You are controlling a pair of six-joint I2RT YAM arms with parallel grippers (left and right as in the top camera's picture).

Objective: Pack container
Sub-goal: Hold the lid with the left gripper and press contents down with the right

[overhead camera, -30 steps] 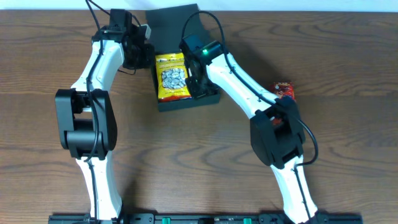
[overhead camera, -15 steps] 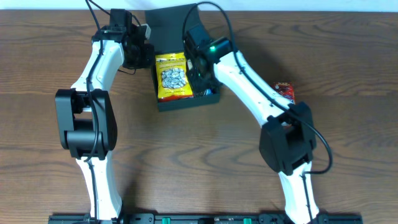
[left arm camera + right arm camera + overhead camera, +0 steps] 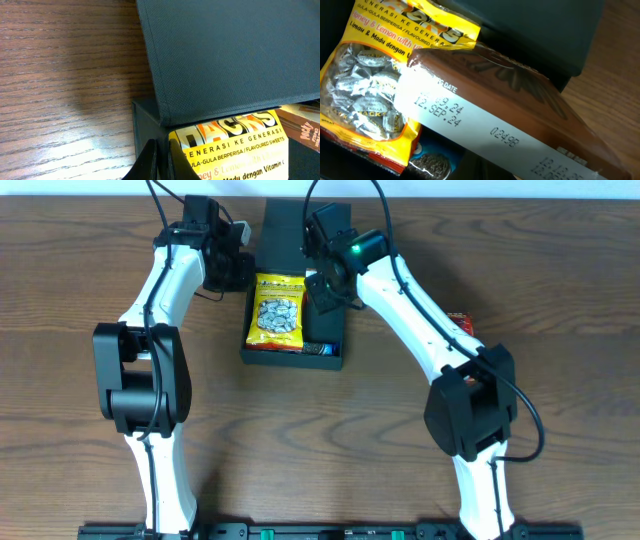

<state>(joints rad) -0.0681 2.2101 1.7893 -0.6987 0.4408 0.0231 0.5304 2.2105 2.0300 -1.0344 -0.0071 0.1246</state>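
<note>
Container [image 3: 295, 358] has swung square, now at table's 12 o'clock. L claw [image 3: 162, 156] pinched shut on its 9 o'clock wall; R claw [image 3: 325, 292], above it, clamps 1 brown pkt [image 3: 520, 125]. 1 yellow bag [image 3: 277, 310] inside.

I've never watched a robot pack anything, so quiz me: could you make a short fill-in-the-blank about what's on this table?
1. The sweets bag inside the container is ___ in colour.
2. The container's lid is ___.
3. The packet over the bag is ___ in colour.
4. The table is made of ___.
Missing words: yellow; open; brown; wood.
</note>
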